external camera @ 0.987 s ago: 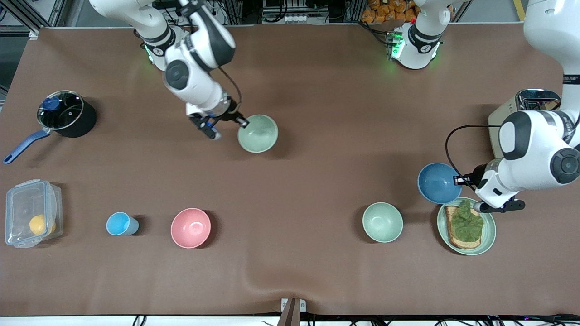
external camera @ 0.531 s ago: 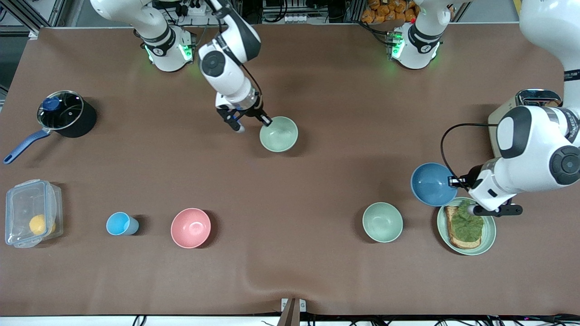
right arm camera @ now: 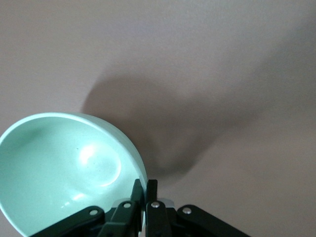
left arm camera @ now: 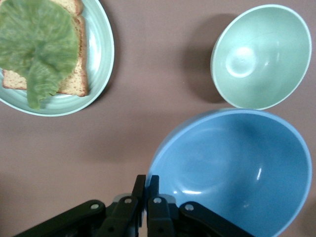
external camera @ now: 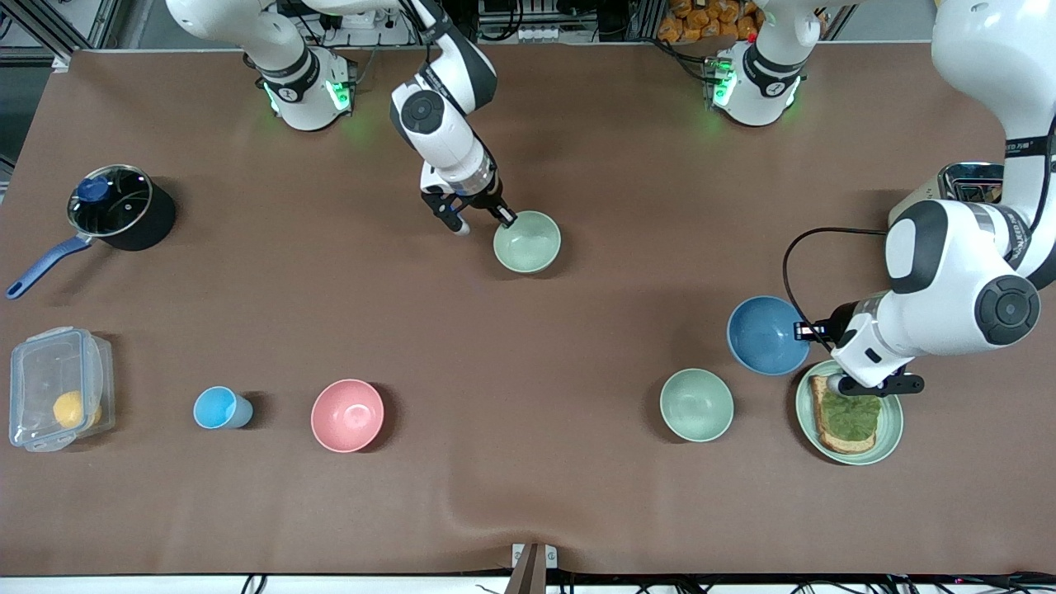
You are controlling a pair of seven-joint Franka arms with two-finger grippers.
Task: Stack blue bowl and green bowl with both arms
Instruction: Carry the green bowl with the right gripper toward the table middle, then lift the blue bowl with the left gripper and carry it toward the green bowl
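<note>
My right gripper (external camera: 506, 217) is shut on the rim of the pale sage-green bowl (external camera: 527, 242) and holds it above the middle of the table. The right wrist view shows the fingers (right arm camera: 151, 185) pinching the rim of this bowl (right arm camera: 59, 168). My left gripper (external camera: 813, 332) is shut on the rim of the blue bowl (external camera: 767, 335) and holds it above the table, beside the toast plate. In the left wrist view the fingers (left arm camera: 139, 181) clamp the blue bowl's (left arm camera: 232, 168) rim.
A mint-green bowl (external camera: 696, 404) and a green plate (external camera: 893, 421) with toast and lettuce lie below the blue bowl in the front view. A pink bowl (external camera: 347, 415), a light-blue cup (external camera: 219, 407), a clear box (external camera: 58, 388) and a lidded pot (external camera: 121, 207) are toward the right arm's end.
The right arm has carried the green bowl toward the left arm's end. The left arm has carried the blue bowl toward the right arm's end. Both grips hold.
</note>
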